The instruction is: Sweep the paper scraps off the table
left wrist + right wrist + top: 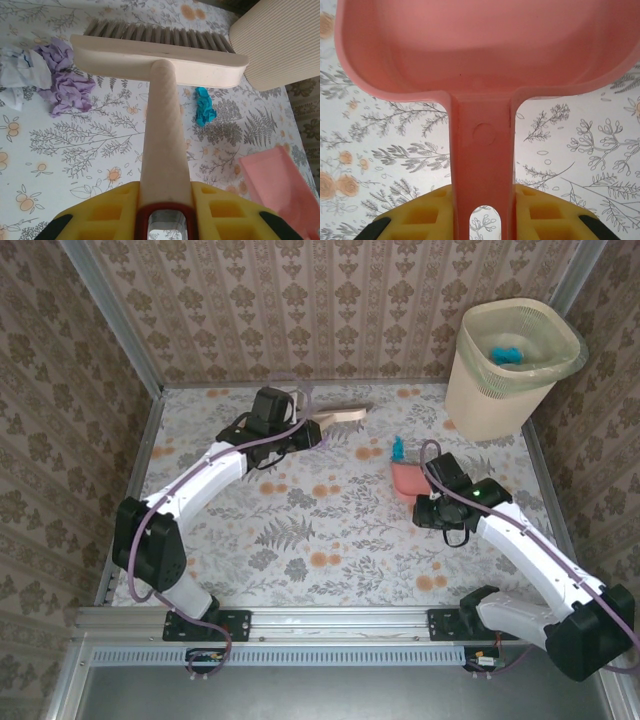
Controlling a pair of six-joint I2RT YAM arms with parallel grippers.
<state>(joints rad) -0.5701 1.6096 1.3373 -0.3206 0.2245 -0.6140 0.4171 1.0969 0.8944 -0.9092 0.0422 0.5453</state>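
My left gripper [303, 430] [165, 194] is shut on the handle of a cream brush [159, 59] [342, 416], whose head is held above the back of the table [300, 540]. Left of the brush head lie a purple paper scrap [67, 85] and a white one [17, 75]. A teal scrap [204, 106] [399, 450] lies just right of the handle. My right gripper [434, 502] [482, 196] is shut on the handle of a pink dustpan [485, 50] [408, 480], which sits just in front of the teal scrap.
A cream ribbed waste basket [515, 365] [280, 45] stands in the back right corner with a teal wad [505, 354] inside. Brown patterned walls and metal rails close in the table on three sides.
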